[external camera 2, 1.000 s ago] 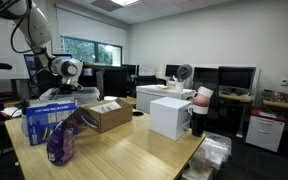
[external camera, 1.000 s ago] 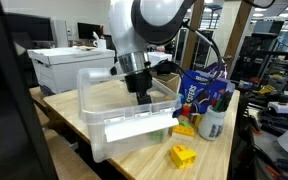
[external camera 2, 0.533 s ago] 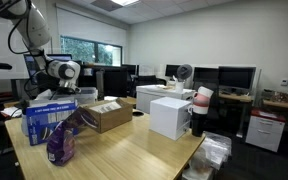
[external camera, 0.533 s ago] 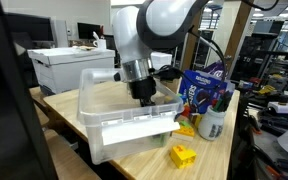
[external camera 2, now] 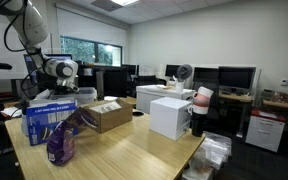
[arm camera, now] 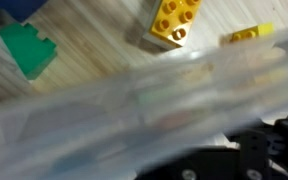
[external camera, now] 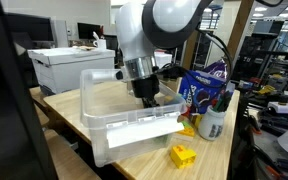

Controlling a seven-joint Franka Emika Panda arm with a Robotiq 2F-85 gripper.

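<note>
In an exterior view my gripper [external camera: 145,94] reaches down into a translucent plastic bin [external camera: 104,125], close to its front right wall. The bin wall hides its fingers. In the wrist view the blurred bin wall [arm camera: 134,100] fills the middle, and only dark parts of the gripper [arm camera: 209,155] show at the bottom right. Beyond the wall, on the wooden table, lie a green brick [arm camera: 26,48], a yellow brick [arm camera: 172,20] and a second yellow piece [arm camera: 246,35]. Whether anything sits between the jaws is hidden.
A yellow brick [external camera: 182,155] lies on the table in front of the bin. A blue bag [external camera: 204,88] and a white bottle [external camera: 212,123] stand beside it. In the other exterior view there are a cardboard box [external camera 2: 106,115], a purple bag [external camera 2: 64,140] and a white box [external camera 2: 169,117].
The arm has moved a little to the right and lower, toward the bin's front right wall. The bin's front edge now sits tilted.
</note>
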